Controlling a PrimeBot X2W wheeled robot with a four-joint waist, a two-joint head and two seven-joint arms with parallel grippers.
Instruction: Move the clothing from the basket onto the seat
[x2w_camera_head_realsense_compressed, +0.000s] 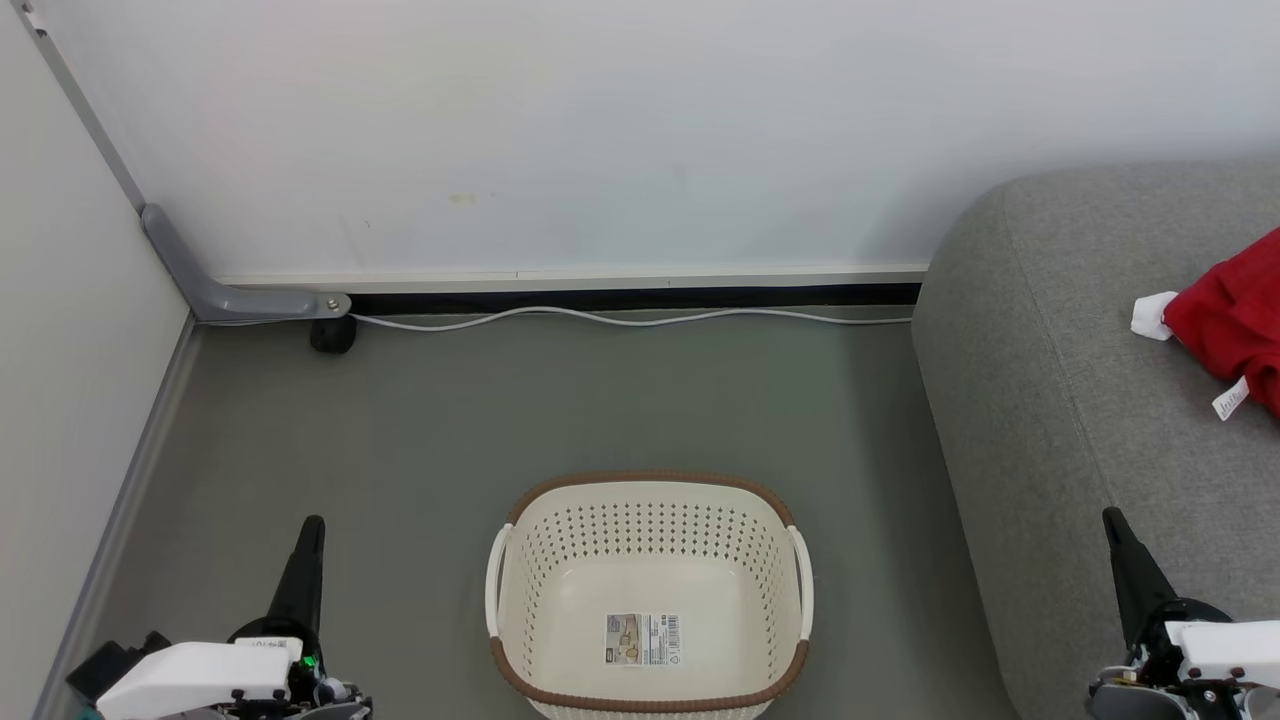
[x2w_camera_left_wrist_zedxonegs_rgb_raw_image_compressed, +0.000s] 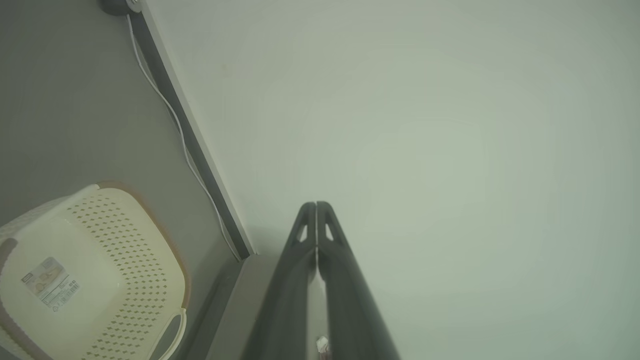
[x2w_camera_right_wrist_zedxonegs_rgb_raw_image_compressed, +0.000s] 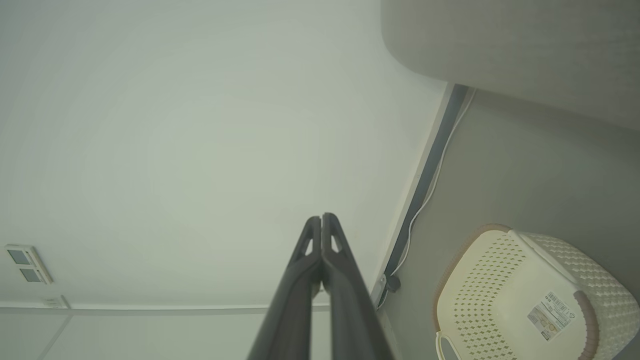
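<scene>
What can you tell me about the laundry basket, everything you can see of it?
The basket is oval cream plastic with perforated walls, a brown woven-look rim and a white handle on each side. It stands upright on the grey floor, empty but for a label sticker on its bottom. Nothing else touches it.

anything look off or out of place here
Nothing stands out. The basket sits upright on the floor, empty but for its sticker, and the red clothing lies on the sofa. A loose white cable runs along the wall base, nothing more.
</scene>
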